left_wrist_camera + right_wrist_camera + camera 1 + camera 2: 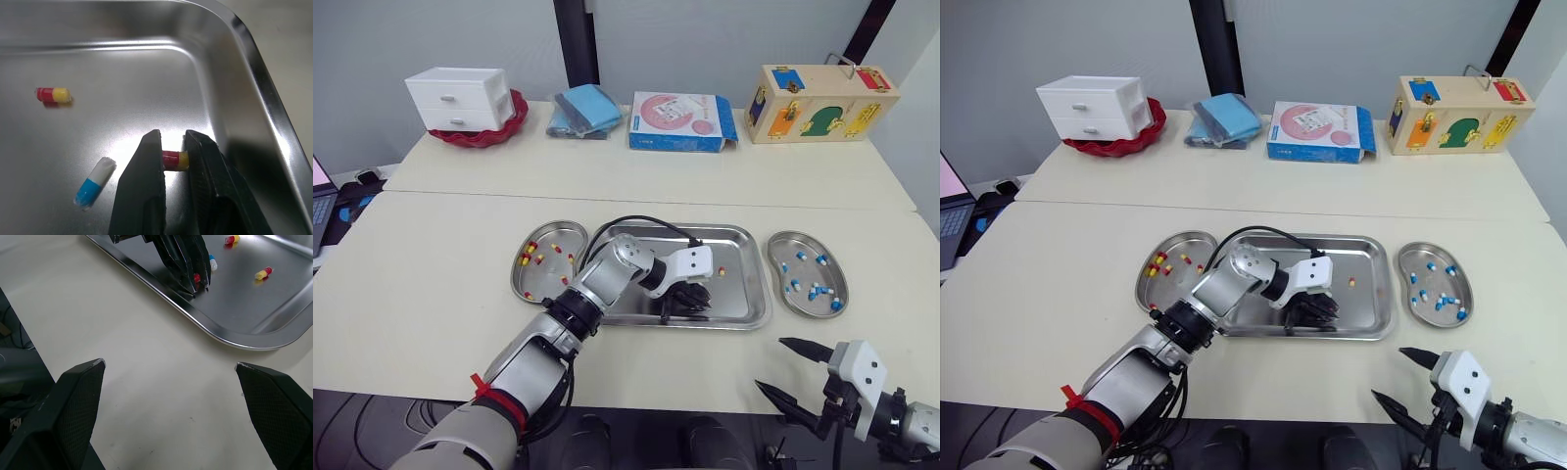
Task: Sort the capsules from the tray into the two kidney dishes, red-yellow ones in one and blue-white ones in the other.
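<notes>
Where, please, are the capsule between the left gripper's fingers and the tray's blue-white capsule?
red-yellow capsule (175, 160), left wrist view, its visible middle.
blue-white capsule (95, 181), left wrist view, where white meets blue.

Table (431, 255) with tray (744, 294), kidney dishes (832, 279)

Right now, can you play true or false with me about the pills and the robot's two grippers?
1. The left gripper pinches a red-yellow pill. True.
2. The right gripper holds a pill. False: it is open and empty, above the table.
3. The left dish has red-yellow pills in it. True.
4. The tray is empty. False: a blue-white pill lies in it beside the left gripper.
</notes>
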{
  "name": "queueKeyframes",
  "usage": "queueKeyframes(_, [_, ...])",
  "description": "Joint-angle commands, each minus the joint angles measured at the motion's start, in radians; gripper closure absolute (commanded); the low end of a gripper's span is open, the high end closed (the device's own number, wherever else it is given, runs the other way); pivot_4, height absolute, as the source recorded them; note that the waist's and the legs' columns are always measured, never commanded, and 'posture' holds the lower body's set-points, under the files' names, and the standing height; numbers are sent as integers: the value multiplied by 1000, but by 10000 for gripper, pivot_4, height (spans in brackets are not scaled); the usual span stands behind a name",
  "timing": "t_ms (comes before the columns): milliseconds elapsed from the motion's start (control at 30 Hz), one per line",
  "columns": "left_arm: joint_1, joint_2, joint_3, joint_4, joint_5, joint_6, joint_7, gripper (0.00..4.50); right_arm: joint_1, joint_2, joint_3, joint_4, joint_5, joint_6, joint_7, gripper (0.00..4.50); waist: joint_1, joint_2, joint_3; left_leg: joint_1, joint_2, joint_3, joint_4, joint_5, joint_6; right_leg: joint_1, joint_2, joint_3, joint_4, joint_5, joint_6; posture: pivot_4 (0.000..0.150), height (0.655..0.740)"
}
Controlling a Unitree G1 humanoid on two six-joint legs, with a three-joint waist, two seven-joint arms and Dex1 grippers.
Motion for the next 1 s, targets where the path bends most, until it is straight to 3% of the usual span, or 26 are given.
queueKeyframes(33, [-1,-11,14,-30,-16,25,-16,41353,-4,-8,-20,-40,23,-1,0,0,0,0,0,0,0,0,0,0,0,0,0,0,0,0,0,1500,7400])
queueKeyframes(233, [-8,23,71,-193,-71,115,-22,41354,-21,-9,-19,-47,25,4,-4,0,-1,0,0,-1,0,0,0,0,0,0,0,0,0,0,0,1500,7400])
queueKeyframes(533, [114,226,220,-582,-202,384,6,41355,-141,-12,43,-62,43,-8,1,0,-5,2,-1,0,1,0,0,0,0,0,0,0,1,0,0,1500,7400])
queueKeyframes(667, [219,331,355,-763,-295,559,66,41355,-230,-8,126,-50,35,-20,8,0,-1,1,0,0,1,0,0,0,0,0,0,0,1,0,0,1500,7400])
queueKeyframes(1000, [441,452,720,-1014,-457,851,294,41355,-330,10,292,85,-27,-164,82,0,0,0,0,0,1,-1,0,0,0,0,0,-1,1,0,0,1500,7400])
